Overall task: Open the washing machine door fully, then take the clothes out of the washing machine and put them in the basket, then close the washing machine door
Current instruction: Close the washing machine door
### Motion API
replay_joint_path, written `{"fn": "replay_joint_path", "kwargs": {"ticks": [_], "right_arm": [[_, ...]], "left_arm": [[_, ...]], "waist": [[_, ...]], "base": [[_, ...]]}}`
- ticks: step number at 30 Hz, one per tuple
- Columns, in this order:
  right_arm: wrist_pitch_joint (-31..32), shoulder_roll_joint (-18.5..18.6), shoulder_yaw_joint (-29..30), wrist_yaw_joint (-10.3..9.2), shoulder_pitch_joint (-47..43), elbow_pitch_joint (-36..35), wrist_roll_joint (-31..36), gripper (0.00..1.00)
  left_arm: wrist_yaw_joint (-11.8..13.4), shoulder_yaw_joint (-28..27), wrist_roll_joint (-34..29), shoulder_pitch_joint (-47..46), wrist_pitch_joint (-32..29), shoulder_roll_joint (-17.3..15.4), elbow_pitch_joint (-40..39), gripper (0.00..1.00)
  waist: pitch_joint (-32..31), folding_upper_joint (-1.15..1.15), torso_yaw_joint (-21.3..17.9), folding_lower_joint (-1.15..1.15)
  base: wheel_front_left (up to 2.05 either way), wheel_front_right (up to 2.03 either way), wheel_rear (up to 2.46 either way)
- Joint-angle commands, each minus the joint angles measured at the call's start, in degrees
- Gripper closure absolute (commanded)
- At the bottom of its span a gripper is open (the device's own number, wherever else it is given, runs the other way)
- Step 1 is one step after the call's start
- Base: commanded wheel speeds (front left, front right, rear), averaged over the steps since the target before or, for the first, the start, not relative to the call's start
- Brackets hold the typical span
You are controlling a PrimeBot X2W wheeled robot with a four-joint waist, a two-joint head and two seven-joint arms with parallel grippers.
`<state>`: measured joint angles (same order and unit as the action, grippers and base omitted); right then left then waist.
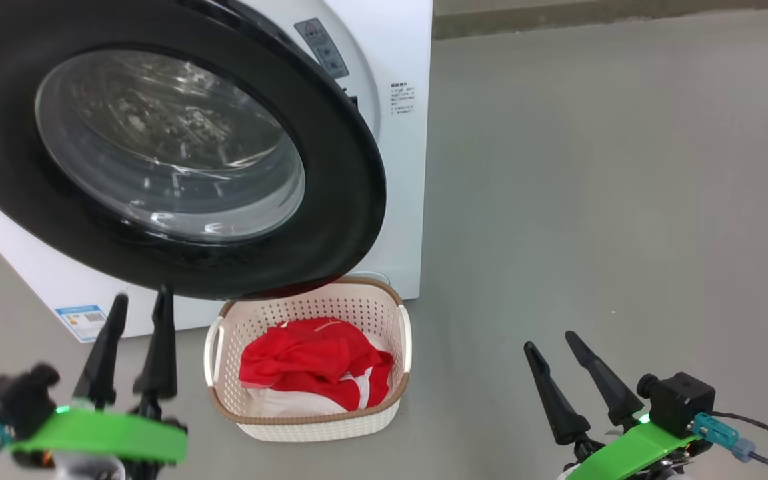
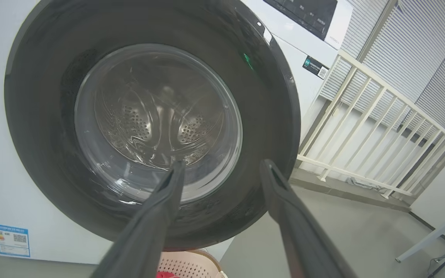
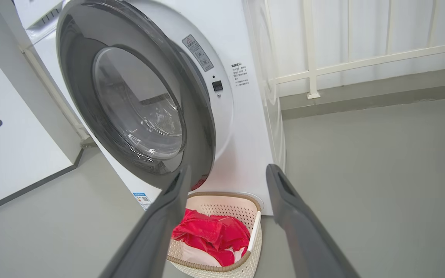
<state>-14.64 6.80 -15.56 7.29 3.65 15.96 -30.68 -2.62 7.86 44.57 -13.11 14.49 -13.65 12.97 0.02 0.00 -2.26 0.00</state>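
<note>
The washing machine (image 1: 397, 53) is a white box on the left. Its door (image 1: 357, 200), black-rimmed with a glass bowl, stands ajar at an angle off the front (image 3: 245, 146), and the drum shows through the glass (image 2: 157, 127). Under the door's lower edge the basket (image 1: 405, 333) sits on the floor with the red clothes (image 1: 304, 360) heaped in it, seen too in the right wrist view (image 3: 214, 231). My left gripper (image 1: 141, 297) is open and empty, just below the door rim (image 2: 269, 116). Right of the basket, my right gripper (image 1: 550, 341) is open and empty above the floor.
A blue label (image 1: 81, 320) marks the machine's lower front. A white railing (image 3: 361, 58) and a raised kerb run behind and to the right of the machine. A white panel (image 3: 14, 154) stands to the machine's left. Grey floor (image 1: 624, 200) stretches right of the basket.
</note>
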Motion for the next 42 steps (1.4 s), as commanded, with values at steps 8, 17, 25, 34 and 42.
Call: {"fn": "replay_joint_path", "kwargs": {"ticks": [8,17,25,34,42], "right_arm": [[-0.4,-0.2,1.2,0.2,-1.0,-3.8,1.3,0.0],[-0.4,-0.8,2.5,0.2,-2.3,-5.8,2.6,0.0],[-0.4,-0.7,2.8,0.2,-2.6,-6.4,2.8,0.0],[-0.4,-0.6,2.9,0.2,-2.8,-6.5,3.1,0.0],[-0.4,-1.0,3.1,0.2,-2.9,-6.5,3.1,0.0]], "left_arm": [[1.6,-6.3,-16.8,9.9,0.5,-1.1,-10.5,0.0],[1.9,-10.8,-30.3,17.6,0.5,3.2,-11.8,0.0],[-0.9,-15.2,-33.4,20.2,0.5,7.4,-9.0,0.0],[-2.8,-17.1,-35.3,19.7,0.5,9.2,-8.3,0.0],[-3.6,-17.7,-37.7,19.9,0.5,9.8,-8.1,0.0]], "waist": [[-1.9,0.0,0.5,0.0],[-2.6,0.0,0.8,0.0],[-2.7,0.0,0.6,0.0],[-2.7,0.0,0.5,0.0],[-2.6,0.0,0.3,0.0]], "base": [[0.0,0.0,0.0],[0.0,0.0,0.0],[0.0,0.0,0.0],[0.0,0.0,0.0],[0.0,0.0,0.0]]}}
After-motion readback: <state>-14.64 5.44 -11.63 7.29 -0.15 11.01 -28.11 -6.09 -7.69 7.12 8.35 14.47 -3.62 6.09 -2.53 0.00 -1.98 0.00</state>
